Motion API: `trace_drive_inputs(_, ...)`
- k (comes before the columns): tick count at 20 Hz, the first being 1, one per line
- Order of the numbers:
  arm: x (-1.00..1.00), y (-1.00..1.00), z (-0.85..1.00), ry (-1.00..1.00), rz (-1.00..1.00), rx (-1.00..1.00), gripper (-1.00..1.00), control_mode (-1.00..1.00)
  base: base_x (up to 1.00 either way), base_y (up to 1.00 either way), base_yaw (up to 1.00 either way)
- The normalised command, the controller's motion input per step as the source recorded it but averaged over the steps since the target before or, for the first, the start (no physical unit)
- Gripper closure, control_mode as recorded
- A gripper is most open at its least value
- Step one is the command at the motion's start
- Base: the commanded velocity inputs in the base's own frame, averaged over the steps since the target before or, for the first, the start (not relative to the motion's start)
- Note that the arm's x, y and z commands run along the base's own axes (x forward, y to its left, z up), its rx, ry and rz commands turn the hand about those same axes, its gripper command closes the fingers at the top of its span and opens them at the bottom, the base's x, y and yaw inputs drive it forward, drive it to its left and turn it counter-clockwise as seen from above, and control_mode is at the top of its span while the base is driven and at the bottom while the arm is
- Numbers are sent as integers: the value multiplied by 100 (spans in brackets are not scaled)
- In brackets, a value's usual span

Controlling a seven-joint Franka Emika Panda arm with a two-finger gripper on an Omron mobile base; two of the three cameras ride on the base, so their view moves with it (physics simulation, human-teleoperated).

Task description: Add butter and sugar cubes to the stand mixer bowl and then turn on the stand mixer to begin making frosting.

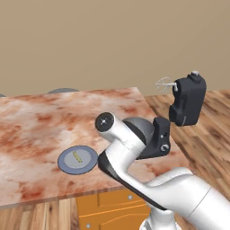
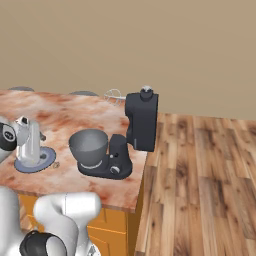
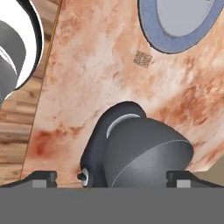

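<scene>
The butter (image 1: 77, 157) is a small yellow stick lying on a round blue-grey plate (image 1: 67, 167) near the counter's front edge. A tan sugar cube (image 3: 142, 58) rests on the counter just beside the plate (image 3: 162, 43), and in the right base view the cube (image 2: 56, 164) is a tiny speck. The dark stand mixer (image 2: 141, 122) stands at the counter's right end with its head tilted up and its whisk (image 1: 164, 85) pointing left. The grey stand mixer bowl (image 2: 89, 146) sits on the mixer's base. My gripper (image 3: 111, 176) is open and holds nothing, with the bowl (image 3: 146, 153) close ahead of its fingertips.
The marble counter (image 1: 36, 126) ends just right of the mixer, with wood floor (image 2: 200, 175) beyond. Orange cabinet drawers (image 1: 112, 204) sit under the front edge. My own arm (image 1: 121, 148) covers part of the bowl in the left base view.
</scene>
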Motion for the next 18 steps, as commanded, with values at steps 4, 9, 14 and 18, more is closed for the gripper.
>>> trace_drive_inputs(4,-5,3,10,21,-10,11,-100,-100,0,0,0)
trace_drive_inputs(9,0,28,4,43,19,1,-100,-100,0,0,0)
trace_drive_inputs(14,0,27,0,30,44,0,-100,-100,0,0,0)
trace_drive_inputs(18,0,0,-15,1,54,0,-100,-100,0,0,0)
